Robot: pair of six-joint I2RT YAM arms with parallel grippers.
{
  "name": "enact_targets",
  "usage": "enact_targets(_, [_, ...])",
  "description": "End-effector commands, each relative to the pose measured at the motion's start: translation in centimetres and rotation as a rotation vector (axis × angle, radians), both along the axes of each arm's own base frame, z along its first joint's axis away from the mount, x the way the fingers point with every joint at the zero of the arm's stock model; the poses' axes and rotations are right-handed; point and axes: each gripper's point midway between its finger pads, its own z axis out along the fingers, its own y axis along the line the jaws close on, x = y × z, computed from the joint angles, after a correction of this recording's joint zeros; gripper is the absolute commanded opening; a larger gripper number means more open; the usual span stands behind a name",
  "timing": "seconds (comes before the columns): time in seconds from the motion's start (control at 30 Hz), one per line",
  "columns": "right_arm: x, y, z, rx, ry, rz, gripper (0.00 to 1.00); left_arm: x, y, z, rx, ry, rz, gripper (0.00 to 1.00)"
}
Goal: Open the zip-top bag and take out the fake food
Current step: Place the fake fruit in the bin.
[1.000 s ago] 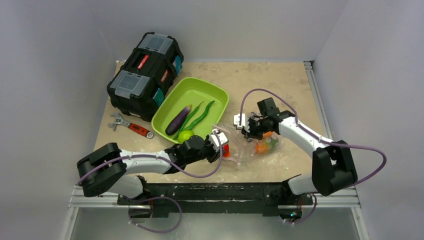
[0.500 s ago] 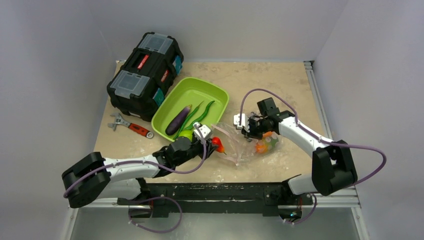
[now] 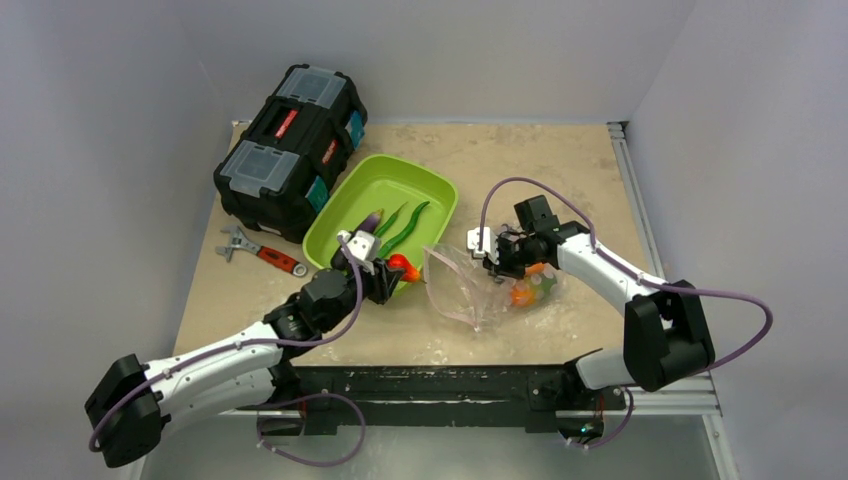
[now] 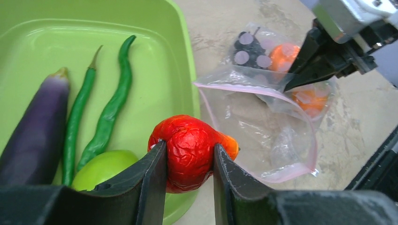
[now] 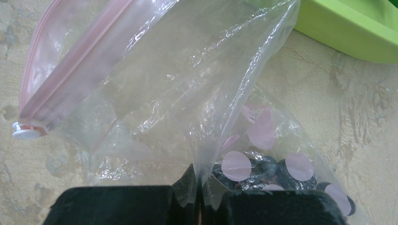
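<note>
Just over tray (image 4: 184,70): left claw (image 4: 190,149), pepper (image 4: 187,133)

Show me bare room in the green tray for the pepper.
Bare: the tray's far end beyond the pods, and the strip between the curved pod and the right wall. Crowded: near-left corner, with eggplant, pods and lime-green ball.

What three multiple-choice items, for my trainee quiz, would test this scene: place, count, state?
1. Where is the eggplant? A in the green tray; B on the toolbox; C inside the bag.
2. How many long green pods lie in the tray? A one; B two; C four.
3. The left claw is: A open, empty; B shut on the red pepper; C shut on the wrench.
Key: 1 A, it lies on the tray floor; 2 B, two lie side by side; 3 B, it pinches the pepper.
</note>
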Motion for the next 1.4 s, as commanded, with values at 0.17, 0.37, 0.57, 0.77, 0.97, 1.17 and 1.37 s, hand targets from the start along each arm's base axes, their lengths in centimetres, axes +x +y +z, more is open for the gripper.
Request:
enact_targets(0.17, [0.1, 0.2, 0.3, 0.02, -0.005, -0.003, 0.0, 2.4, 5.0, 1.5, 0.065, 0.023, 0.245, 0.0])
enact_targets(0.37, [0.0, 0.2, 0.3, 0.022, -0.003, -0.001, 0.0, 4.1, 6.0, 1.7, 0.135, 0.049, 0.308, 0.0])
enact_targets(0.57, [0.0, 0.2, 0.2, 0.023, 0.002, 0.0, 0.0, 5.8, 6.7, 0.9, 0.239, 0.099, 0.36, 0.0])
enact_targets(0.77, [-0.1, 0.3, 0.2, 0.024, 0.005, -0.001, 0.0, 7.6, 6.9, 0.6, 0.275, 0.127, 0.397, 0.27])
enact_targets(0.97, [-0.1, 0.3, 0.3, 0.027, 0.007, 0.001, 0.03, 9.1, 6.9, -0.1, 0.283, 0.159, 0.417, 0.72])
enact_targets(1.17, [-0.2, 0.4, 0.5, 0.032, 0.006, 0.004, 0.07, 8.6, 6.5, 0.8, 0.258, 0.182, 0.38, 0.86])
enact_targets(1.37, [-0.8, 0.7, 1.7, 0.074, 0.015, 0.04, 0.12, 4.6, 3.0, 2.3, 0.151, 0.177, 0.078, 0.87])
